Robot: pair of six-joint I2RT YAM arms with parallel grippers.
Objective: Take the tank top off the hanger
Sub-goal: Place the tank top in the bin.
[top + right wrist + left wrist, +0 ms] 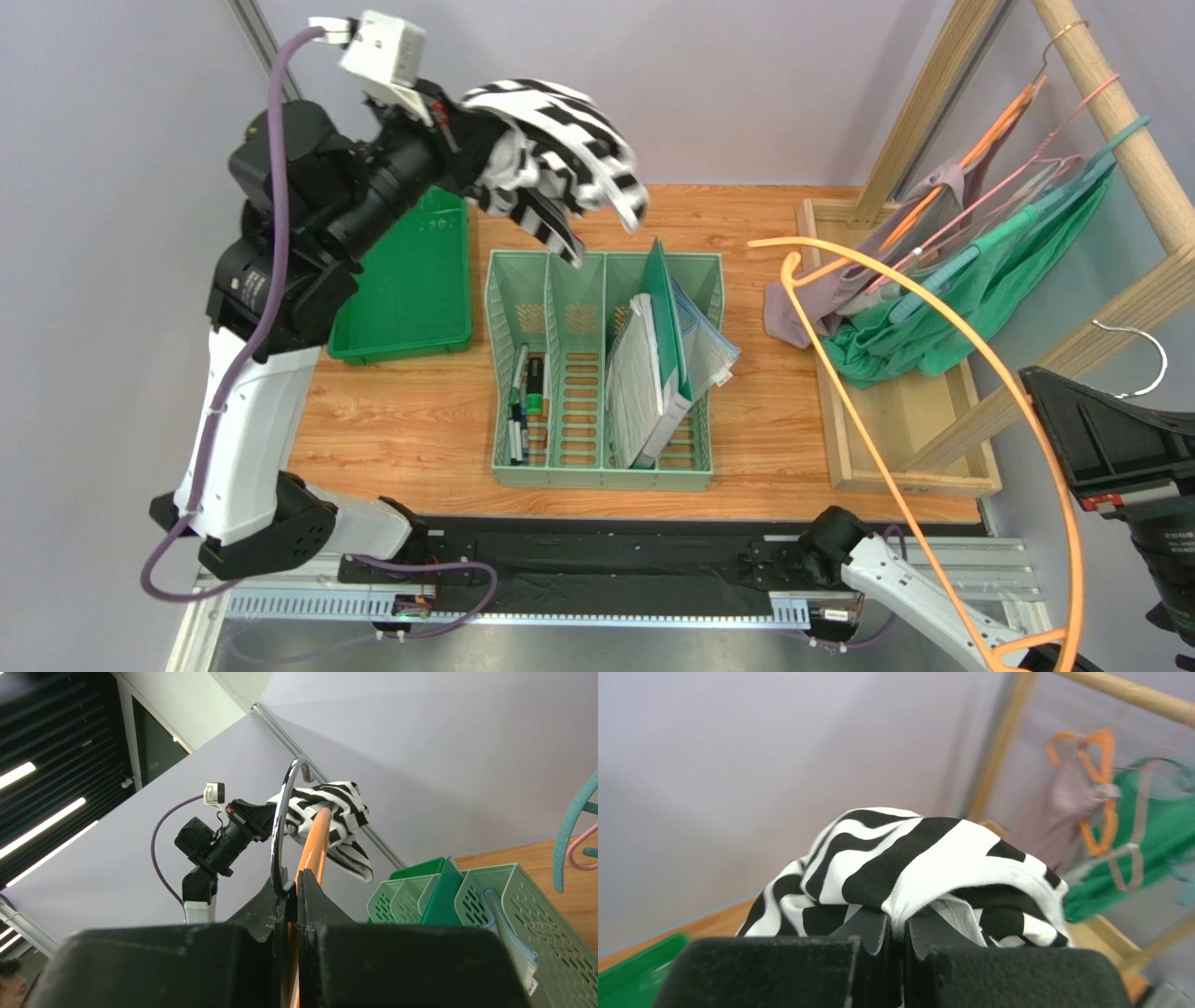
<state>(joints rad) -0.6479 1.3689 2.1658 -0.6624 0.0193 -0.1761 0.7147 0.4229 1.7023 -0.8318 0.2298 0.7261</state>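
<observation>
One tank top (561, 147) aloft, hanger (314, 843) apart, organizer (603, 476) nearby, clothes (1010, 273) right

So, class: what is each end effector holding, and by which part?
The left end effector pinches a bunched fold of the striped tank top. The right end effector grips the orange hanger at its neck, just below the metal hook.

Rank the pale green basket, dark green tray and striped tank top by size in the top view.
1. pale green basket
2. dark green tray and striped tank top: alike; the top hangs nearer the camera.
</observation>
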